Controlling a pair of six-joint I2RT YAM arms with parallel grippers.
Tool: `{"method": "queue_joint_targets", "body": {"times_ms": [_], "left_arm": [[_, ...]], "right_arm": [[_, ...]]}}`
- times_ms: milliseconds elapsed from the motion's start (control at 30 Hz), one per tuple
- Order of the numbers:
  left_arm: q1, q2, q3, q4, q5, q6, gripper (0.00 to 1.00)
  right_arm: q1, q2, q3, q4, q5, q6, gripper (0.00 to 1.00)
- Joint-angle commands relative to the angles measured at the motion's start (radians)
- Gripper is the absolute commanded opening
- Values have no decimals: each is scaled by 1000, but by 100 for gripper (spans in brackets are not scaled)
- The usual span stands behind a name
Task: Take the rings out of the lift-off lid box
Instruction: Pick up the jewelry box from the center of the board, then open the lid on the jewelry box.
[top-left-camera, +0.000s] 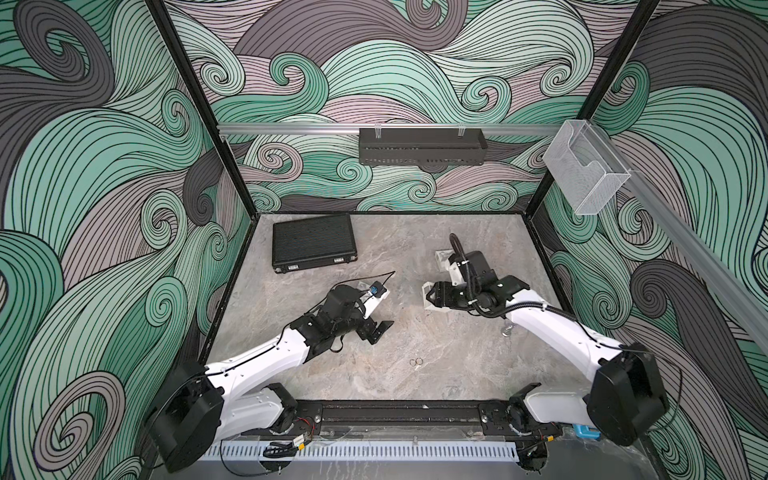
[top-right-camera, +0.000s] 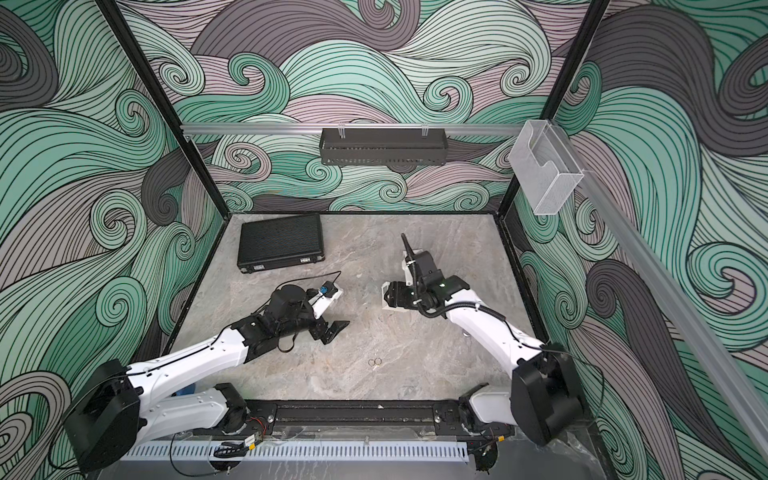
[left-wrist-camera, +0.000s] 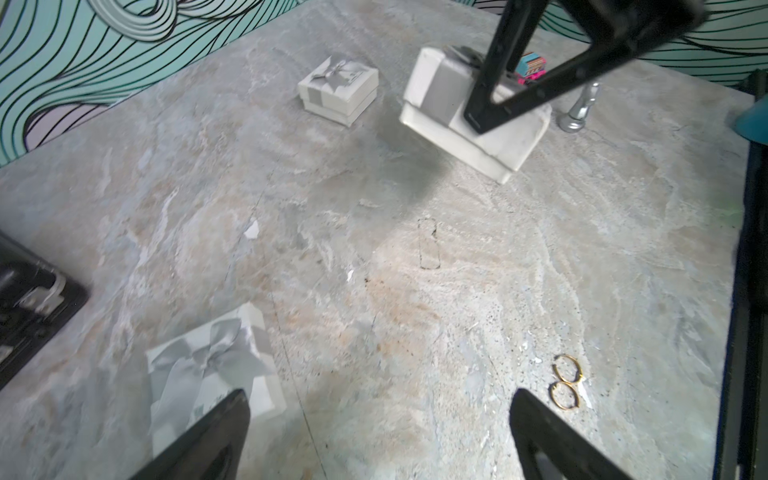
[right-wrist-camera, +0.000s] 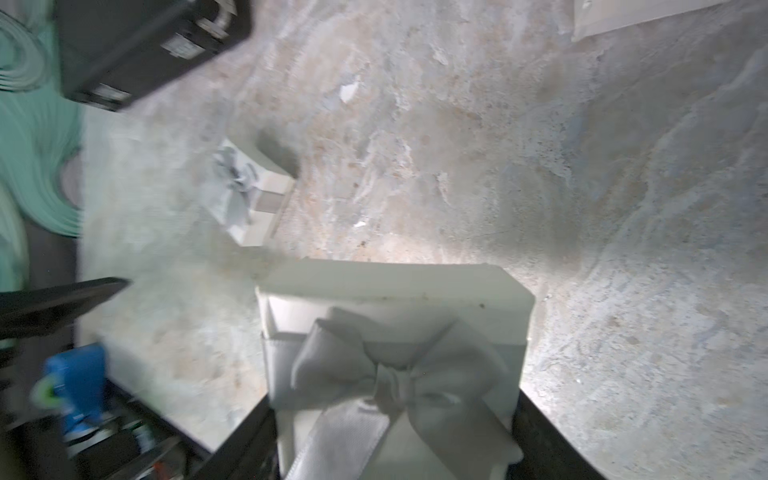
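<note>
grips the lift-off lid box (left-wrist-camera: 436, 95) in the right jaws, closed onto its two opposite side walls with the grey bow facing the wrist camera. seems to carry it well clear of the table (left-wrist-camera: 374, 249), to judge by the soft shadow beside it, though hard to confirm. probably takes it by the sides to leave the lid free for lifting, and to bring the box within reach of both arms.

holds the left jaws spread as wide as possible, empty, hovering low over bare table near the centre. looks like a ready pose: set to pinch the lid or steady the base.

finds two thin gold-toned rings (left-wrist-camera: 566, 380) already out, lying flat and touching each other on the table toward the front edge, near the left jaws and well apart from the held box. shows no other rings anywhere; cannot tell about any inside the box with the lid on.

also shows a second bow box (left-wrist-camera: 338, 89), closed, near the held one, and a third bow box (left-wrist-camera: 212, 365) close under the left jaws. places a black case (top-left-camera: 313, 245) at the far left corner, and a small pink-and-teal item (left-wrist-camera: 530, 68) and a silver piece (left-wrist-camera: 577, 106) beyond the held box as seen from the left wrist, none of them part of the job.

judges the task partly done. next calls for taking the lid off, with care against spilling tiny hoops onto the mottled table, hard to spot there.
</note>
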Motion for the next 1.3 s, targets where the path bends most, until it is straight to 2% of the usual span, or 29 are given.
{"method": "queue_joint_targets", "body": {"times_ms": [0, 200, 333, 467, 700, 967, 1267], "left_arm": [[-9, 47, 50, 86, 132, 105, 99], [-9, 114, 81, 173, 247, 144, 99], [-9, 113, 73, 260, 287, 157, 99], [-9, 103, 89, 251, 300, 180, 98], [-9, 107, 102, 247, 309, 166, 85], [-9, 101, 108, 259, 272, 174, 85], [-9, 93, 120, 280, 310, 151, 86]], "right_arm": [[-55, -50, -39, 114, -314, 37, 69], [-118, -61, -118, 366, -609, 178, 69], [-125, -26, -141, 495, -734, 250, 69], [-125, -5, -139, 522, -794, 262, 69], [-123, 19, -134, 524, -850, 266, 69], [-108, 26, -128, 488, -862, 243, 70], [-86, 40, -132, 498, -850, 240, 70]]}}
